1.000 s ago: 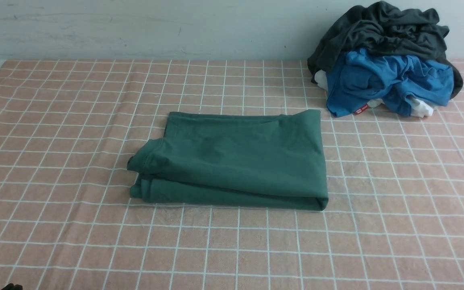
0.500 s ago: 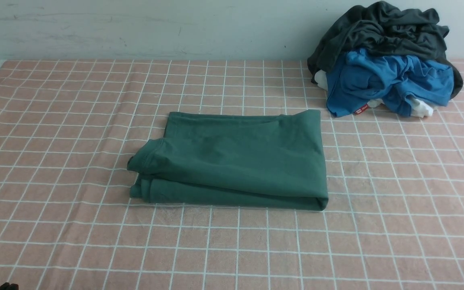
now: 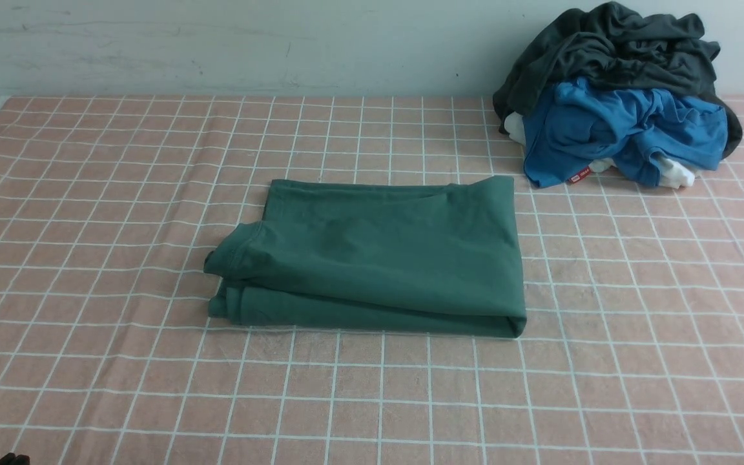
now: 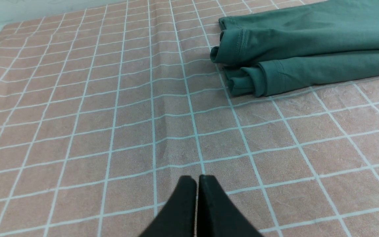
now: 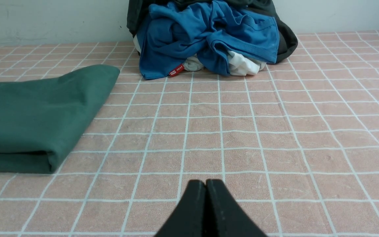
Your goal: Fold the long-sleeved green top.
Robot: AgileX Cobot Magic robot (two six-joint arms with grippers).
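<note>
the table (image 3: pixel 88 387), under a pink checked cloth, holds two things: a heap of clothes (image 3: pixel 617 97) at the far right against the wall, and the top (image 3: pixel 378 258) in the middle, its back right corner close to the heap. the top lies flat as a layered rectangle, neat fold on its right, cuffs and hems stacked a little unevenly on its left. the folding looks finished, so the step in hand seems to be pulling clear. do it well by keeping both arms low and away from the cloth, touching no edge. if any tidying is wanted, it is the loose left end, squared with one light nudge. the left gripper (image 4: pixel 197 179) is closed on nothing, near that end; the right gripper (image 5: pixel 206 183) is likewise closed and empty.
</note>
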